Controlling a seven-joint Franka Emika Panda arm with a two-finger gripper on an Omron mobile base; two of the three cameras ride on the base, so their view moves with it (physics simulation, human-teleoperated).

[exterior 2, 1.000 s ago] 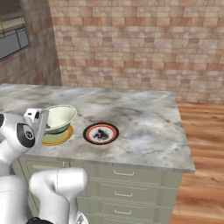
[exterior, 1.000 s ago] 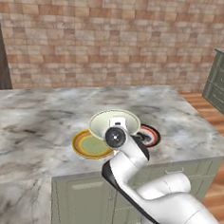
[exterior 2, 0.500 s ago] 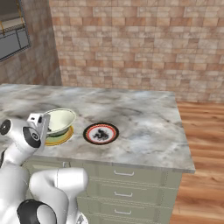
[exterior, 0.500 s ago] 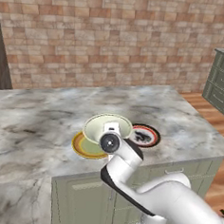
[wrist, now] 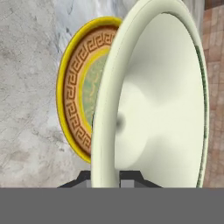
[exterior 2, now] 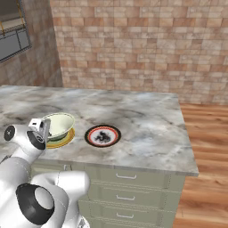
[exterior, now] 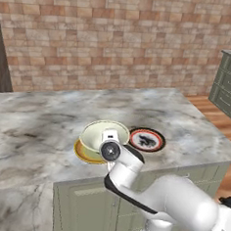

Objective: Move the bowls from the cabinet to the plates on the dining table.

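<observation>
Fingers (wrist: 128,177) of our gripper (wrist: 106,178) pinch the near rim of the cream bowl (exterior: 103,134), one tip on each side of the thin wall, so the jaws stand almost together with only the rim between them. We hold this bowl low over the yellow-rimmed plate (exterior: 85,153) on the dining table (exterior: 33,125); in the hand view the plate's patterned orange ring and green centre (wrist: 92,87) show just behind the bowl, so we judge it nearly centred, but we cannot tell whether its foot already touches the plate. The step in hand is therefore the setting down of the first bowl. The next move calls for a small lowering until the bowl sits flat, then for opening the jaws and lifting the hand straight away from the rim, so that the bowl is not tipped. Just beside stands the dark plate (exterior 2: 103,136), bare, and we see no grey bowl on the table. Compared with a second ago, the bowl has come lower and more over the plate, and the wrist has moved a little to the left with it.
</observation>
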